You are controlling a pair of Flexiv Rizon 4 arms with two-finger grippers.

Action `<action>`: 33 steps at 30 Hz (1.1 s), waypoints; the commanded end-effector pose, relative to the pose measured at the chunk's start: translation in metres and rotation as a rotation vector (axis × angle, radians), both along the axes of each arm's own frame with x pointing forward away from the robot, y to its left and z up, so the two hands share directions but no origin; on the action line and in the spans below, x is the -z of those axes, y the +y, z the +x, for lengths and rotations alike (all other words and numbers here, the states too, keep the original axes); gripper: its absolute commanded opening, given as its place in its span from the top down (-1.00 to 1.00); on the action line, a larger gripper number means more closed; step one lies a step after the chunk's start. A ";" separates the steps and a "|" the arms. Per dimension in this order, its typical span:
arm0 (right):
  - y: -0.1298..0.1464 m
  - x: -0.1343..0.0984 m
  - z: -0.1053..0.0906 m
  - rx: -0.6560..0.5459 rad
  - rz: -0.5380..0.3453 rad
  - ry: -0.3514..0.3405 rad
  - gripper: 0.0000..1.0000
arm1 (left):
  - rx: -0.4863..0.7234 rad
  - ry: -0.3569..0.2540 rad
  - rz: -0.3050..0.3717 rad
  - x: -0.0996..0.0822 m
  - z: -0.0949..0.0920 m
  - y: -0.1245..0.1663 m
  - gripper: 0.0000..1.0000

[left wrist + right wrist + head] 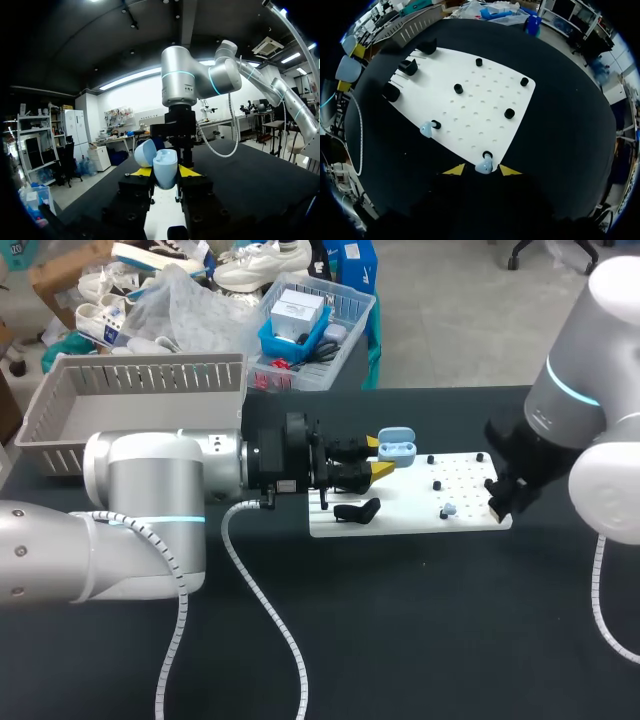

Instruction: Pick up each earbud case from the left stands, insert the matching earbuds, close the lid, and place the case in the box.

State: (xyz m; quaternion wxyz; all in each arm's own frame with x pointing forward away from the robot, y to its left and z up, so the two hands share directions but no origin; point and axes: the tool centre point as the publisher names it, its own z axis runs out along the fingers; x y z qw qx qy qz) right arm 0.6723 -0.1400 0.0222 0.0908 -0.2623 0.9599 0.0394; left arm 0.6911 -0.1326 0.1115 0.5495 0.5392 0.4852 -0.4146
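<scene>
My left gripper (382, 458) is shut on a light blue earbud case (397, 448), held sideways over the white board's (420, 520) far left part. Its lid (145, 152) stands open and the case body (165, 169) sits between the yellow fingertips (141, 171). My right gripper (482, 170) hangs low over the board's right edge, open, with a pale blue earbud (484, 165) between its tips beside a black peg; small gaps show on both sides. A second earbud (426, 129) lies by another peg (436, 124); it also shows in the head view as the earbud (449, 510).
Black stands (409, 66) line the board's left side, one seen as a stand (357, 510) near my left gripper. Several short black pegs (509, 113) dot the board. A grey slatted box (140, 390) sits at the table's back left. A white cable (265, 600) trails across the black tabletop.
</scene>
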 end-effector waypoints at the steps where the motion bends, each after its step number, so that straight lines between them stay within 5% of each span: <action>1: 0.001 0.000 0.000 0.010 -0.007 -0.002 0.30 | -0.003 -0.002 -0.003 0.001 0.000 0.000 1.00; 31: 0.003 0.002 0.007 0.027 -0.002 0.020 0.61 | -0.003 -0.002 -0.003 0.001 0.000 0.000 1.00; 33: 0.003 0.003 0.007 0.026 -0.001 0.022 0.77 | -0.003 -0.002 -0.003 0.001 0.000 0.000 1.00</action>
